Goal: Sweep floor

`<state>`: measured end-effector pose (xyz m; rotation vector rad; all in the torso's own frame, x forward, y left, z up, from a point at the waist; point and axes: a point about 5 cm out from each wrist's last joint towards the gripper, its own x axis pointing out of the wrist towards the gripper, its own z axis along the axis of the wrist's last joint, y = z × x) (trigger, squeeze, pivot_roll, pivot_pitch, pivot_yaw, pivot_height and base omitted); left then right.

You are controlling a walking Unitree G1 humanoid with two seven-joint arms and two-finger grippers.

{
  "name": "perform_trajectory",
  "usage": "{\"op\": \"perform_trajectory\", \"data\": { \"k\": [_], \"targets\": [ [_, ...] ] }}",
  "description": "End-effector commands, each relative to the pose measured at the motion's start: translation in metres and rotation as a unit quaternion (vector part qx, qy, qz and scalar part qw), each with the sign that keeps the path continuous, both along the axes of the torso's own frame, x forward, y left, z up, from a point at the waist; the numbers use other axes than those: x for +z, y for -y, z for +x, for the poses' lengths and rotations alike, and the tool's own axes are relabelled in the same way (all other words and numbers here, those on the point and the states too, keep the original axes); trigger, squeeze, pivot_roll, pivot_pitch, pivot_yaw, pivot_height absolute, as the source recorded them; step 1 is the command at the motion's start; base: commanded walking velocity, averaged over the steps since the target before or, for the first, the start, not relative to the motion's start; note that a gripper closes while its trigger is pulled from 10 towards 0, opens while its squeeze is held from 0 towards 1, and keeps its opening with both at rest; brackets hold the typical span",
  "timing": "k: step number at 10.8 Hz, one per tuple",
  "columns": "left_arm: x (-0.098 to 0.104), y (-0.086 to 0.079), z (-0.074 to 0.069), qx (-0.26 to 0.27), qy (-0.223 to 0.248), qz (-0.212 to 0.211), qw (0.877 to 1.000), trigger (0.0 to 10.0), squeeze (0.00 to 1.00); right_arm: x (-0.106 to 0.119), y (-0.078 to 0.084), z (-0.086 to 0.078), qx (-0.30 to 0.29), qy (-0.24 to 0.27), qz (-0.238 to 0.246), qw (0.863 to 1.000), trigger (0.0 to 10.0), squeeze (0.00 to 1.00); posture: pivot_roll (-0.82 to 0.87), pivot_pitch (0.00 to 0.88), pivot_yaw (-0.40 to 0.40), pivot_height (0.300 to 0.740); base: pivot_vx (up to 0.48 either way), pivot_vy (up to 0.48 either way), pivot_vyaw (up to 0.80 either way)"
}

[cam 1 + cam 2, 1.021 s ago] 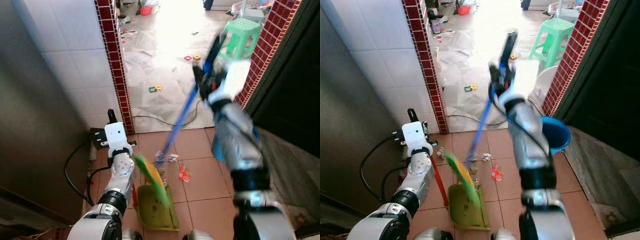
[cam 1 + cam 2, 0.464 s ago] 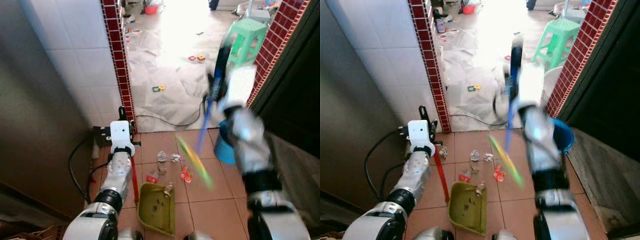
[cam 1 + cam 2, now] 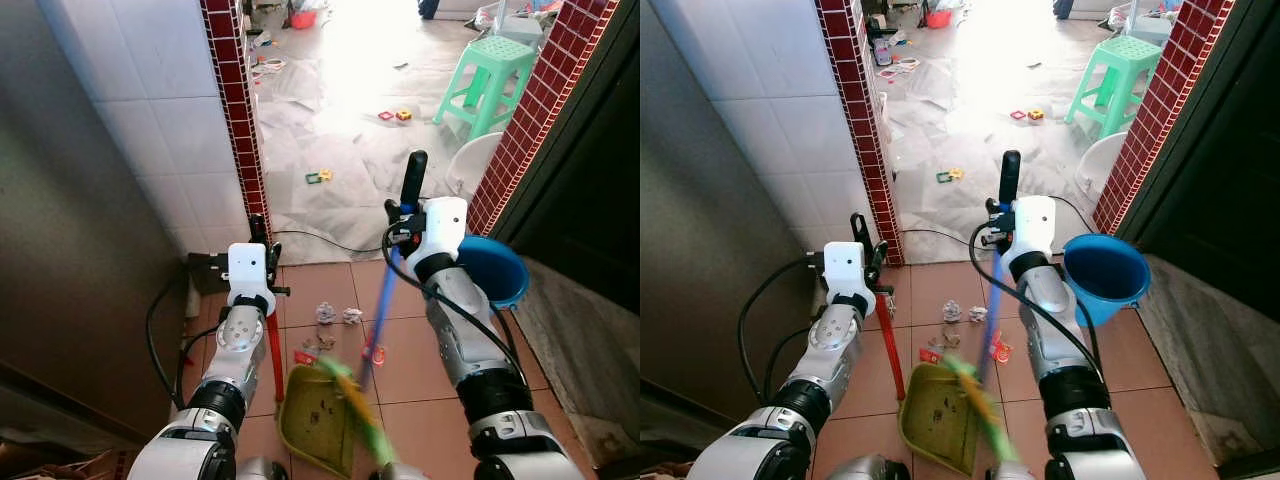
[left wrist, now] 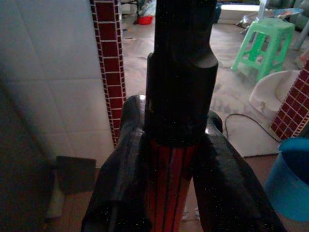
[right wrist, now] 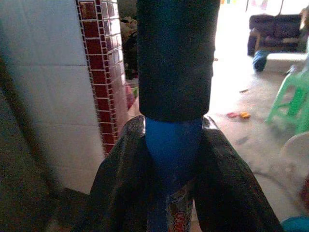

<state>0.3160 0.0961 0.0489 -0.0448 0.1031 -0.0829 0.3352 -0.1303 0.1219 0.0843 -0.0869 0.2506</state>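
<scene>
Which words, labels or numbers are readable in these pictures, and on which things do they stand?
No text reads clearly.
Broom handle: a sticker with red lettering, below the right gripper, too blurred and cut off to read.
Dustpan handle, in the left gripper: no text.

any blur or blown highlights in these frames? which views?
Left and right eye views: broom head smeared by motion over the dustpan, the rest sharp; sunlit floor beyond the doorway blown out. Left wrist view: dark, left gripper fingers around the red handle murky. Right wrist view: right gripper on the blue handle dim, bright doorway overexposed.
</scene>
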Motion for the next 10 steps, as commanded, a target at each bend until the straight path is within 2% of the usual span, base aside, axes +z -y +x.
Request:
{"op": "perform_trajectory", "data": {
  "k": [1, 2, 3, 4, 5, 7, 8, 9, 10],
  "targets": [
    [-0.003, 0.004, -0.002, -0.007, -0.012, -0.012, 1.0, 10.0, 0.0, 0.032, -0.005, 0.008, 0.022, 0.037, 0.069, 0.997, 10.0, 0.0, -0.11, 0.0, 0.062, 0.74, 0.0, 0.0, 0.0],
    [-0.003, 0.004, -0.002, -0.004, -0.012, -0.008, 1.0, 10.0, 0.0, 0.058, -0.014, 0.011, 0.076, 0.055, 0.109, 0.99, 10.0, 0.0, -0.11, 0.0, 0.061, 0.74, 0.0, 0.0, 0.0],
    [-0.004, 0.001, -0.002, 0.021, -0.015, 0.007, 1.0, 10.0, 0.0, 0.09, -0.021, 0.009, 0.136, 0.098, 0.104, 0.98, 10.0, 0.0, -0.12, 0.0, 0.06, 0.74, 0.0, 0.0, 0.0],
    [-0.004, 0.001, -0.001, 0.028, -0.02, 0.005, 0.999, 10.0, 0.0, 0.1, -0.02, 0.009, 0.146, 0.116, 0.099, 0.978, 10.0, 0.0, -0.12, 0.0, 0.062, 0.74, 0.0, 0.0, 0.0],
    [-0.005, 0.0, -0.001, 0.045, -0.026, -0.006, 0.999, 10.0, 0.0, 0.119, -0.011, 0.011, 0.14, 0.143, 0.088, 0.976, 10.0, 0.0, -0.12, 0.0, 0.06, 0.74, 0.0, 0.0, 0.0],
    [-0.003, -0.001, 0.0, 0.054, -0.026, -0.02, 0.998, 10.0, 0.0, 0.131, 0.012, 0.013, 0.076, 0.189, 0.016, 0.979, 10.0, 0.0, -0.12, 0.0, 0.06, 0.74, 0.0, 0.0, 0.0],
    [-0.001, -0.001, 0.001, 0.052, -0.017, -0.017, 0.998, 10.0, 0.0, 0.129, 0.019, 0.013, 0.053, 0.19, 0.006, 0.98, 10.0, 0.0, -0.13, 0.0, 0.061, 0.74, 0.0, 0.0, 0.0],
    [0.002, -0.008, 0.002, 0.06, -0.006, -0.011, 0.998, 10.0, 0.0, 0.119, 0.034, 0.012, -0.012, 0.191, -0.053, 0.98, 10.0, 0.0, -0.13, 0.0, 0.069, 0.74, 0.0, 0.0, 0.0],
    [0.005, -0.014, 0.001, 0.067, 0.004, -0.008, 0.998, 10.0, 0.0, 0.103, 0.04, 0.006, -0.041, 0.182, -0.087, 0.979, 10.0, 0.0, -0.13, 0.0, 0.072, 0.74, 0.0, 0.0, 0.0]
  ]
}}
